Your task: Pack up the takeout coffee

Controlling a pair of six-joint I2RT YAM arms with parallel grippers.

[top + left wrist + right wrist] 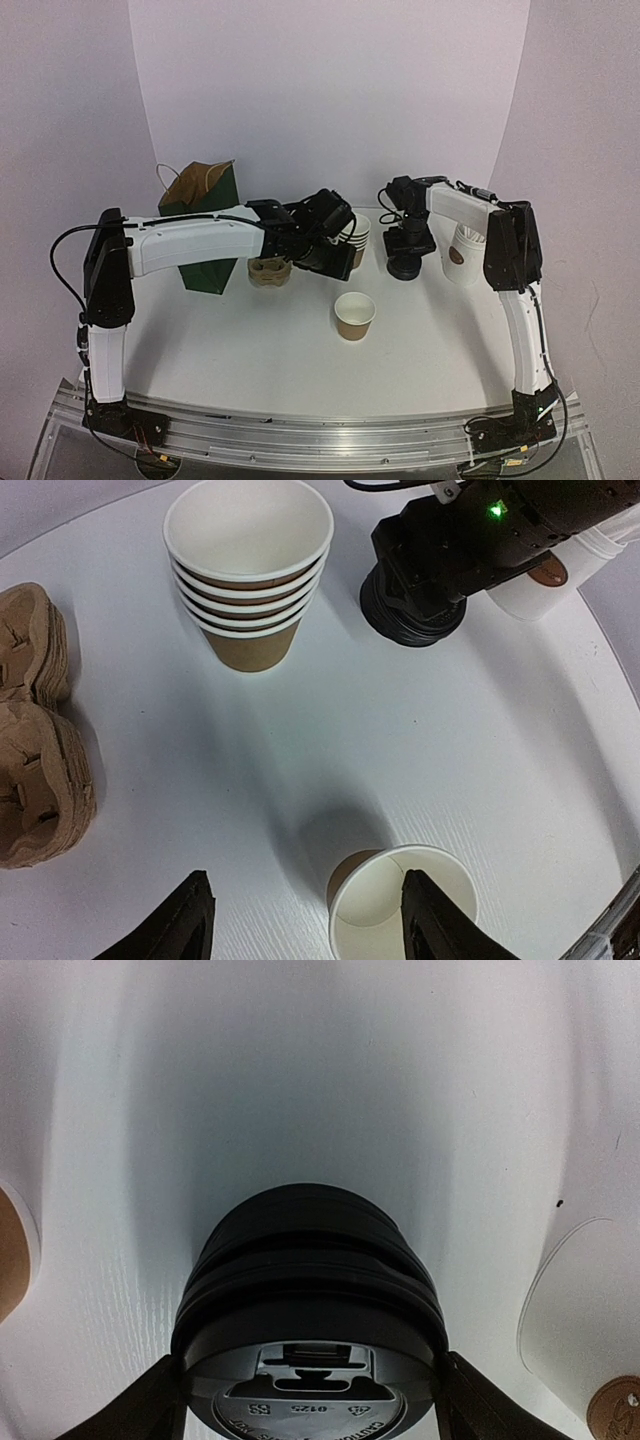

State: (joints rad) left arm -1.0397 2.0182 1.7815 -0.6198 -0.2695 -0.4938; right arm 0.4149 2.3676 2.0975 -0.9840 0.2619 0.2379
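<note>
A lone brown kraft cup (354,315) stands open and lidless on the white table; its white inside shows in the left wrist view (375,905). My left gripper (325,258) is open and empty above the table (310,925), with its right finger (435,920) over the cup's rim. A stack of black domed lids (404,266) stands at the back right. My right gripper (408,245) is down on that stack (310,1410), one finger against each side of the top lid (310,1360). The stack rests on the table.
A stack of several nested kraft cups (250,570) stands behind the left gripper. Brown pulp carrier trays (35,750) lie to its left. A green paper bag (205,225) stands at the back left. A white cup of paper-wrapped sticks (463,255) stands right of the lids.
</note>
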